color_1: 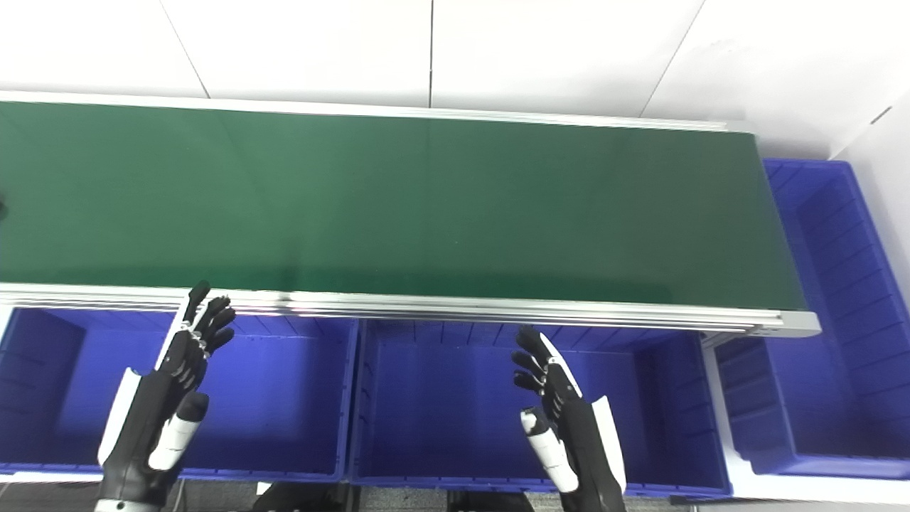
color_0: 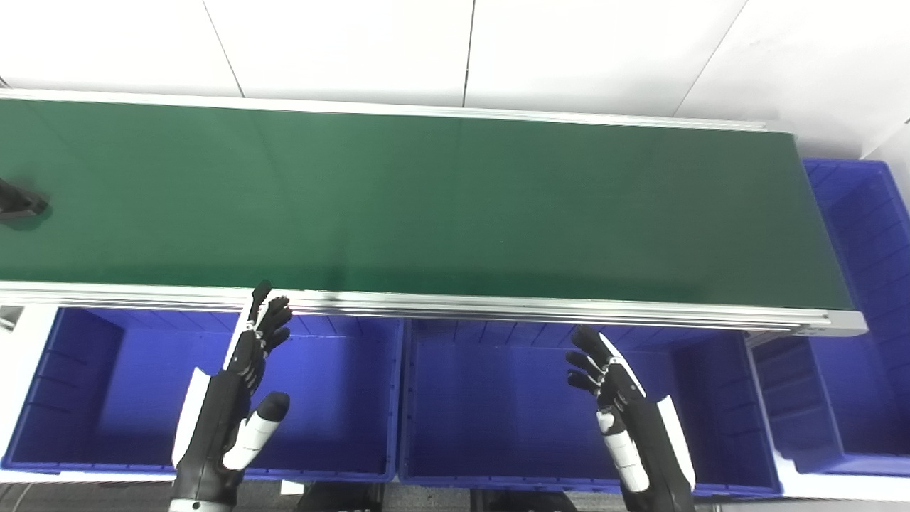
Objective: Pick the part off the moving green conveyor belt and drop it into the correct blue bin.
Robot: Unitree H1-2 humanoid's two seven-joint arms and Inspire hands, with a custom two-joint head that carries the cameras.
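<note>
Part point(color_0: 20, 205): a small dark piece lying at the far left edge of the green conveyor belt point(color_0: 455, 206), only partly in view, so its full shape cannot be made out. It sits flat on the belt, well apart from both hands. Judging by its dull black look, it is probably stiff moulded plastic or metal, light, not fragile, and unlikely to slip much. A pinch across its narrower body, from above, seems the safest hold once it comes within reach.

Left hand point(color_0: 245, 370): empty, fingers spread and raised, hovering over the left blue bin point(color_0: 85, 398) just on the near side of the belt's metal rail point(color_0: 498, 306).

Right hand point(color_0: 615, 395): likewise empty and spread, hovering over the middle blue bin point(color_0: 498, 398).

A third bin point(color_0: 864, 284) stands at the right end of the belt. All three show nothing inside where visible. Which bin suits the part cannot be told from here.
</note>
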